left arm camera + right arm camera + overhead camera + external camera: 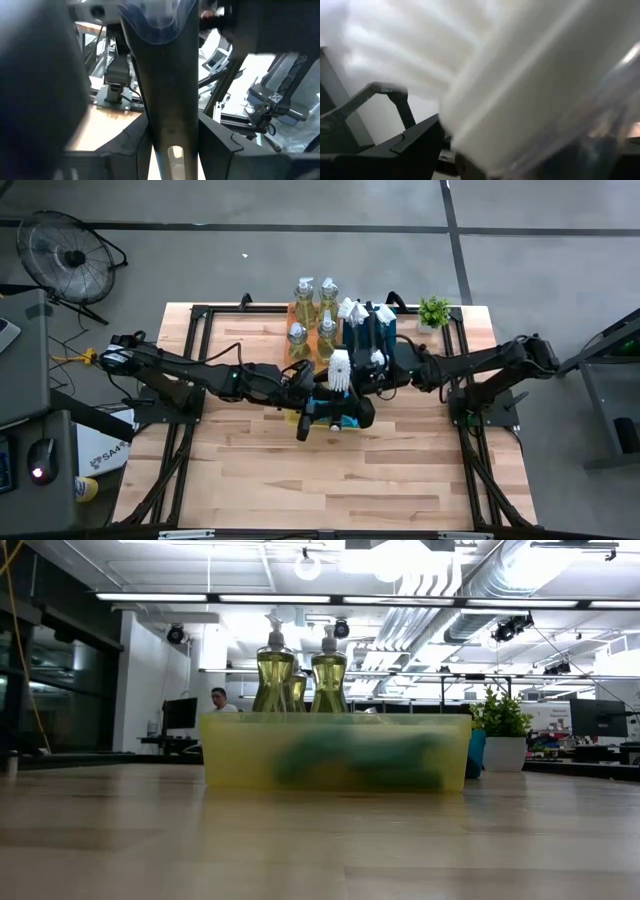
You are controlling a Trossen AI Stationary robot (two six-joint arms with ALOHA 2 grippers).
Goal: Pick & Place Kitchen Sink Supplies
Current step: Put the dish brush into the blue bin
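A dish brush is clamped by its stiff black handle in the left claw — light, best gripped mid-handle; beside its head, the right claw is spread apart.

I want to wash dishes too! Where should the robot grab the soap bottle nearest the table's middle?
Probably round the narrow neck, just under the white pump, with the hand coming straight down from above. That soap bottle stands upright in the orange tray, and the other bottles crowd close beside it, so its sides are hard to reach but its top looks free.
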